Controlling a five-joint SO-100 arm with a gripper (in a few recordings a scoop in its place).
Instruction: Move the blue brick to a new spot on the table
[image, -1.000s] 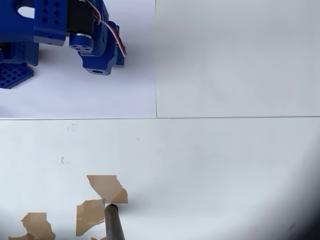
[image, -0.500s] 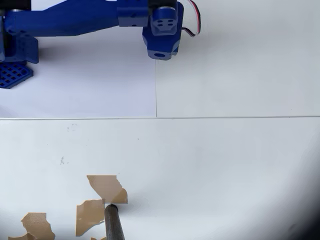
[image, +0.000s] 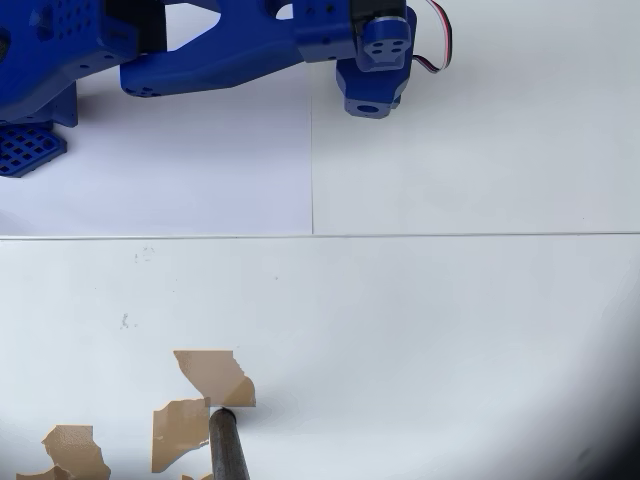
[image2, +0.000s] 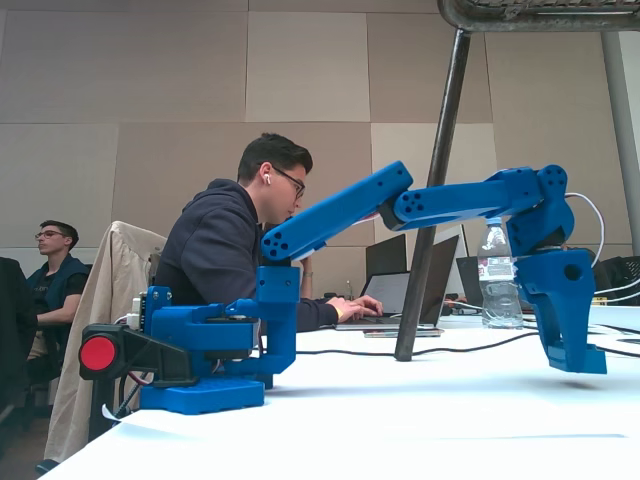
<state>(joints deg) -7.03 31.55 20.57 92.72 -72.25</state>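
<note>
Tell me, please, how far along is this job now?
Done: nothing that I can confirm. In hand: the arm is stretched out, its end effector hanging just above the table, right of the paper sheet in the overhead view. I cannot tell whether it holds anything. Left: setting the brick down at a new spot.

Broad bare table (image: 450, 320), only flat tape patches (image: 212, 375) and dark pole (image: 228, 450) near the overhead view's bottom edge.

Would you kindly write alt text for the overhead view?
A blue robot arm reaches from the top left across a white table, its gripper hanging past the edge of a paper sheet. Torn brown tape patches and a dark rod sit near the bottom edge.
</note>
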